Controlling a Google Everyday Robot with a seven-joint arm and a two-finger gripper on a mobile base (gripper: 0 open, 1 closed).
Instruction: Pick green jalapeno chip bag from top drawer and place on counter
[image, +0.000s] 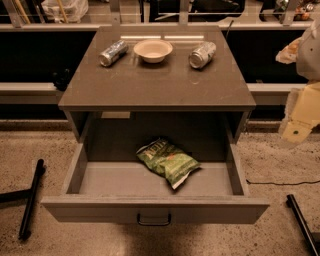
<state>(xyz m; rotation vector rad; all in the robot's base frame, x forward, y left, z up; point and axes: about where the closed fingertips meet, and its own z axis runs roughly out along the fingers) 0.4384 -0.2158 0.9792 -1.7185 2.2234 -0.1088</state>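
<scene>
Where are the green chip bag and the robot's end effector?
Crinkled green foil chip bag (167, 161): camera view, middle of its front.
Pale cream end effector (296, 131): camera view, far right edge, lower tip.

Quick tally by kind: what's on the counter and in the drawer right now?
Cans: 2, on the counter
Bowl: 1, between them
Green jalapeno chip bag: 1, in the top drawer
Total: 4
Gripper: at right edge, beside the counter

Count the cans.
2. The left can and right can lie on the counter, flanking the bowl. None seem hidden. The gripper hangs at the right edge.
</scene>
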